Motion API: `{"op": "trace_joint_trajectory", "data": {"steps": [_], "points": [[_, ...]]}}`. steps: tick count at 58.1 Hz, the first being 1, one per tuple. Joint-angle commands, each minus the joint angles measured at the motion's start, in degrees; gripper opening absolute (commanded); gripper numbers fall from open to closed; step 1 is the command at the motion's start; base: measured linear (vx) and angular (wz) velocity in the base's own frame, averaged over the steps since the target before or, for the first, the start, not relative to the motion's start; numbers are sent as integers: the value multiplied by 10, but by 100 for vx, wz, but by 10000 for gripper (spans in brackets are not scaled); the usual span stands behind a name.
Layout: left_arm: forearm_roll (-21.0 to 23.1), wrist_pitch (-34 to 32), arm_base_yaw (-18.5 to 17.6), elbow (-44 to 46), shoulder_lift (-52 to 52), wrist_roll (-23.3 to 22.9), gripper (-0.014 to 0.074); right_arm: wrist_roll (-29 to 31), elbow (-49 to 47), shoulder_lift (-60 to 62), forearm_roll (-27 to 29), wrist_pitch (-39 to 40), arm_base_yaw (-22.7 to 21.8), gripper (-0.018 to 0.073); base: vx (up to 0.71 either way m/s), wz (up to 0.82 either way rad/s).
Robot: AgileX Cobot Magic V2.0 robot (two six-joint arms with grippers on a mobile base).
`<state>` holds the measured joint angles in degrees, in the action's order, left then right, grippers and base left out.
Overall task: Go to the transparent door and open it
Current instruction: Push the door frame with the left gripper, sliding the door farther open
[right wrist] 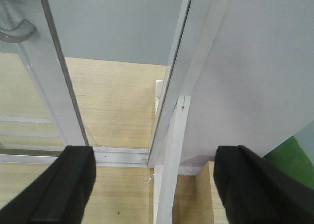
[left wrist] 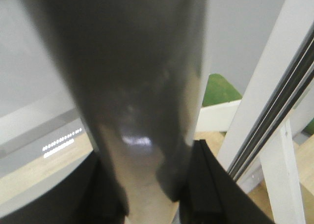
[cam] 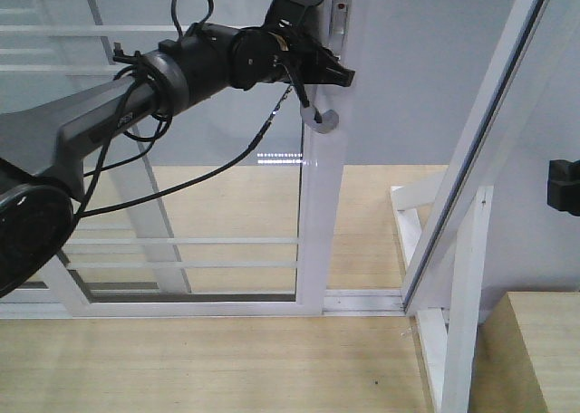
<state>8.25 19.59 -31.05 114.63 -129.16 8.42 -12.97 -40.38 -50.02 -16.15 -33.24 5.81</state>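
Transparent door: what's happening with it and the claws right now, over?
Left claw at door handle, grip unclear. Right claw open, empty. Transparent door slid partway open. Nothing blocking.

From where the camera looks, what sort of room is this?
Probably an indoor test room, not a home: a white-framed transparent door stands on braced posts over a light wood floor, with a plain grey wall behind.

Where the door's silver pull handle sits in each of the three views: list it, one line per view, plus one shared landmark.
Exterior front: the pull handle curls out at upper centre, below the left gripper.
Left wrist: the blurred grey handle fills the centre, between the gripper fingers.
Right wrist: only its curved end shows, upper left edge.
Shared landmark: the slanted white frame post.
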Motion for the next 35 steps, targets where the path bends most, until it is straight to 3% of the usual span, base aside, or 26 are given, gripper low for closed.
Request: {"op": "trace_joint_trajectory", "data": {"steps": [1,14,25,35], "points": [[-10,-82,29,24,84,-2,-6,-1,-16,7,-15,40,-2,554,0,0],[-24,-83,50,-56,133,-3,-6,-1,-16,7,-15,40,-2,554,0,0],[-23,-176,73,-189,205,-4,-6,-1,-16,7,-17,40,-2,554,0,0],[-24,-208,104,-287,268,-4,-6,-1,-16,7,-17,40,-2,554,0,0]]}}
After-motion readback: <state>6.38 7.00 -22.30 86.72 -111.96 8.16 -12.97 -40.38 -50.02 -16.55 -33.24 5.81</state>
